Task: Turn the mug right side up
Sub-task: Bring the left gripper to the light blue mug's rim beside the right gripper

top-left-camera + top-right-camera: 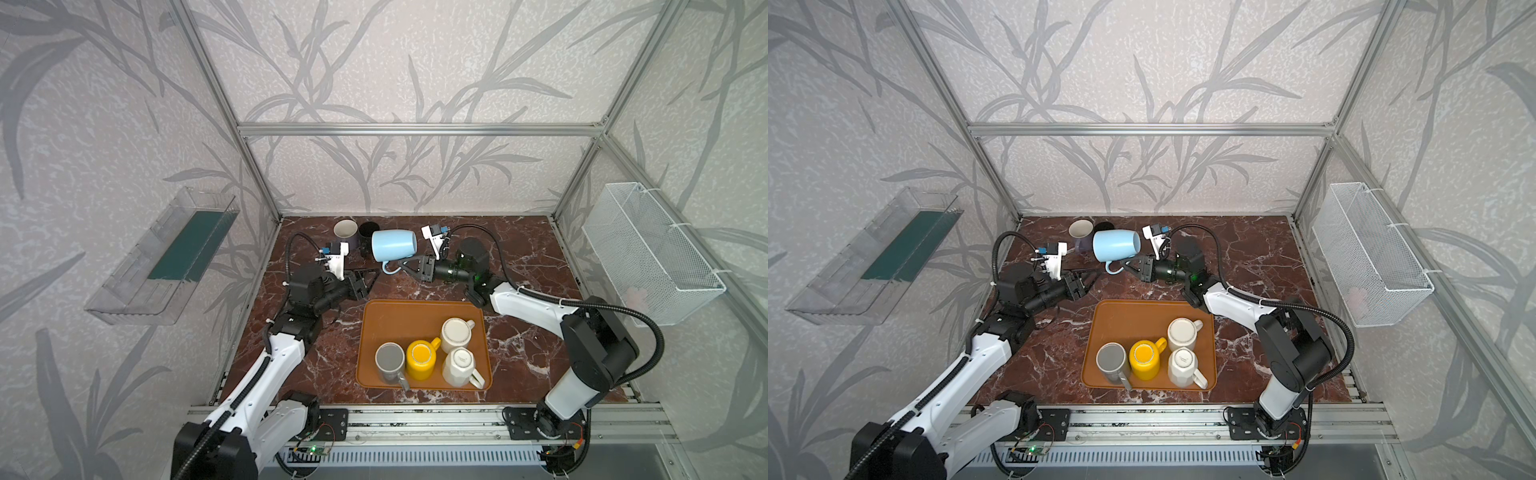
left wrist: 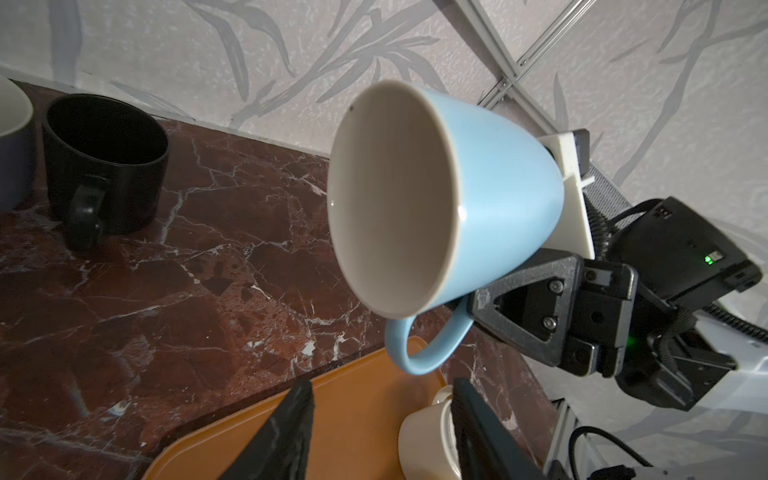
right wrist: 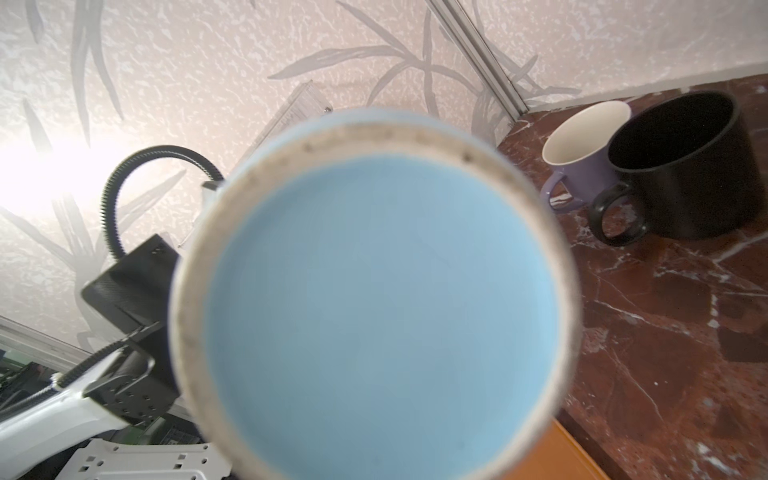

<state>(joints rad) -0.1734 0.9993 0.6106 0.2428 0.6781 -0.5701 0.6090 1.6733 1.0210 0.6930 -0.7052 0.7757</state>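
Mug (image 1: 392, 245), pale blue, cream inside, tipped sideways, handle underneath

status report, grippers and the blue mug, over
Right gripper shut on blue mug by its handle. Mug aloft, on its side, mouth toward left gripper, open and empty. Beyond it, black mug and purple mug, upright.

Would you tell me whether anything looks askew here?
The light blue mug hangs on its side in mid-air, held by its handle in the right gripper; the four mugs on the orange tray stand upside down.
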